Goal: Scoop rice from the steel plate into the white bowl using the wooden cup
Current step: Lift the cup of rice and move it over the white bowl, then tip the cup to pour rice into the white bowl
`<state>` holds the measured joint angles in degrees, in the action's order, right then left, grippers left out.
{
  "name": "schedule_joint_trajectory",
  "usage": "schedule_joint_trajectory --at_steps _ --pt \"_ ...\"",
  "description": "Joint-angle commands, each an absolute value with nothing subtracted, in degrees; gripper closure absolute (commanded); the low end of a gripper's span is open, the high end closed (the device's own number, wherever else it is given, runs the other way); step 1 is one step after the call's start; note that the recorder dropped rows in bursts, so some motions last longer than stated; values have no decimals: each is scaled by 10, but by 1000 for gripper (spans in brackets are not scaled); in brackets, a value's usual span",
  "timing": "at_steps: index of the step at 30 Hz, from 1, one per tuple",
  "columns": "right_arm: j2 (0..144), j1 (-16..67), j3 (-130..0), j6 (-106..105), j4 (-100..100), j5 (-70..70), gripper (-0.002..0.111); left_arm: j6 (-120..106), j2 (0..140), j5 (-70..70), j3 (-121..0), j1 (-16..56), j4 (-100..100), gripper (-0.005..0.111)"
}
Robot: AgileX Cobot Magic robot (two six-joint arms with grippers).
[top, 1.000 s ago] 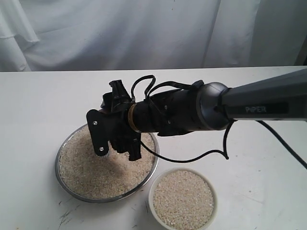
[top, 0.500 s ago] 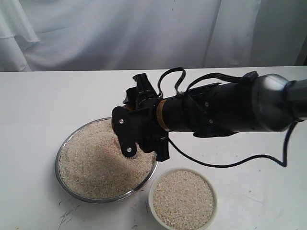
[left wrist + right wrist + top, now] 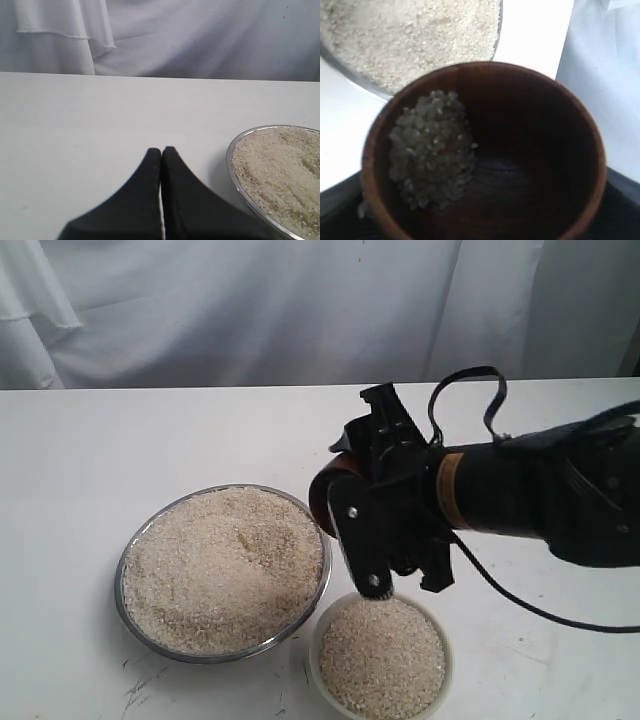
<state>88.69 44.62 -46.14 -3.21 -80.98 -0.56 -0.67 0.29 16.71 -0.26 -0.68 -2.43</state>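
The left gripper (image 3: 161, 150) hangs idle, its black fingers pressed together on nothing, beside the wide shiny steel plate (image 3: 118, 585) heaped with beige rice (image 3: 220, 560). Within the last second the right gripper (image 3: 395, 545), clamped on the small reddish-brown wooden cup (image 3: 530, 150), has swung off the plate to above the small round white bowl (image 3: 316, 660). The cup carries a little rice, so pouring looks next.

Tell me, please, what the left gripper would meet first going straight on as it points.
The way looks free: the left gripper points across the table toward the white curtain; the steel plate lies beside that line. Depth is unclear.
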Motion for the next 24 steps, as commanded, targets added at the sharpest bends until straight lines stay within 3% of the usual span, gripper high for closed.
schedule_joint_trajectory --at_steps 1,12,24 --pt "856 445 -420 -56 -846 -21 108 -5 0 163 0 -6 -25 107" --pt "840 496 -363 -60 -999 -111 108 -5 0 163 0 -6 -25 107" --pt "840 571 -363 -131 -999 -221 108 -5 0 163 0 -6 -25 107"
